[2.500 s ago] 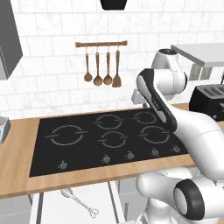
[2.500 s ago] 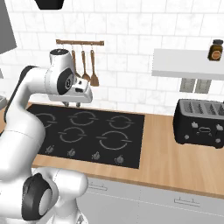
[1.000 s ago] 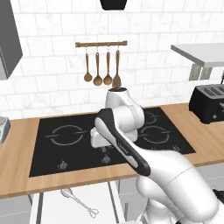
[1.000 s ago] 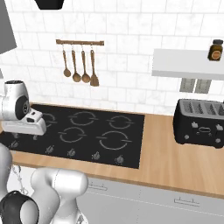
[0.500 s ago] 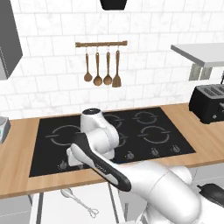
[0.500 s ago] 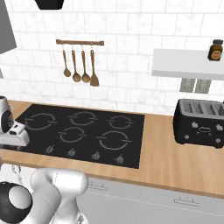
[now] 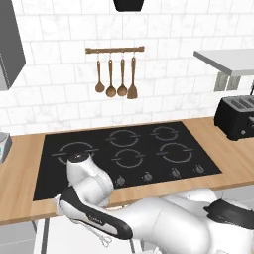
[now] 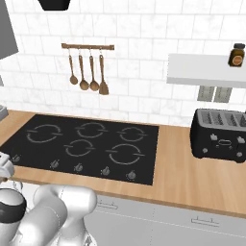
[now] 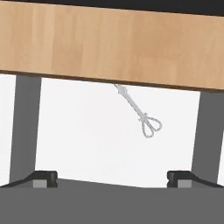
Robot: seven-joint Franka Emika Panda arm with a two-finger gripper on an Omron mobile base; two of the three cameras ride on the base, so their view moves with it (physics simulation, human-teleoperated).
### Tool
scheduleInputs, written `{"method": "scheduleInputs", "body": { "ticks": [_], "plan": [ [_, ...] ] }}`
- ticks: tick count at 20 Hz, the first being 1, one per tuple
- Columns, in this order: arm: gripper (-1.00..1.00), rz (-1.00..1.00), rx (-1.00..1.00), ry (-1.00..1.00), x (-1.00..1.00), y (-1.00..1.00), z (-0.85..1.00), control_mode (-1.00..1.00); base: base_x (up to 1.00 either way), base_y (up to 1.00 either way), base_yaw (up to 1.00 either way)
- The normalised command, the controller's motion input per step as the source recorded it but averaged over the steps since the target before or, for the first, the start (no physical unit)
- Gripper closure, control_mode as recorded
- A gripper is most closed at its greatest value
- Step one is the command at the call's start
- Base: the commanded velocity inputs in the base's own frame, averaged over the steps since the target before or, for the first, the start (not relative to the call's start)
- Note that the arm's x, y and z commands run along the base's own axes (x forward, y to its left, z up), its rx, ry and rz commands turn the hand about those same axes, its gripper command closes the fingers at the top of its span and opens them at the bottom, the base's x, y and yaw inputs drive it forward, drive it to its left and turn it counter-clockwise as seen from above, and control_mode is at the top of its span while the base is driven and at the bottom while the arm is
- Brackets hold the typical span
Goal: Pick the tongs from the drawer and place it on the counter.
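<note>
The tongs (image 9: 139,112) lie on the flat white floor of the open drawer (image 9: 87,135), their looped tips (image 9: 150,127) pointing toward me and their far end hidden under the counter (image 9: 109,43) edge. My gripper (image 9: 111,178) hangs above the drawer, open, with the fingertips (image 9: 42,176) wide apart and nothing between them. The tongs sit ahead of the gripper and a little right of its centre. In the left base view the arm bends low in front of the counter (image 7: 233,154), and the tongs' tip (image 7: 105,241) shows just under the arm.
A black cooktop (image 7: 124,154) is set into the counter. A black toaster (image 8: 218,134) stands at the right. Wooden spoons and a spatula hang on a rail (image 7: 116,74) on the tiled wall. Grey drawer rails (image 9: 24,127) flank the drawer.
The arm has swung from above the cooktop to the left and down, over the counter's front edge to the open drawer. The gripper has stayed open.
</note>
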Motion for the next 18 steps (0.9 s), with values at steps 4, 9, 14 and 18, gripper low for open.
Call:
{"method": "scheduleInputs", "body": {
  "ticks": [4, 9, 14, 18],
  "plan": [
    [-1.00, 0.00, 0.00, 0.00, -0.11, 0.35, -0.58, -1.00, 0.00, 0.00, 0.00],
    [-1.00, 0.00, 0.00, 0.00, -0.38, 0.31, -0.56, -1.00, 0.00, 0.00, 0.00],
    [-1.00, 0.00, 0.00, 0.00, -0.58, 0.24, -0.44, -1.00, 0.00, 0.00, 0.00],
    [-1.00, 0.00, 0.00, 0.02, -0.26, 0.08, -0.31, -1.00, 0.00, 0.00, 0.00]
  ]
}}
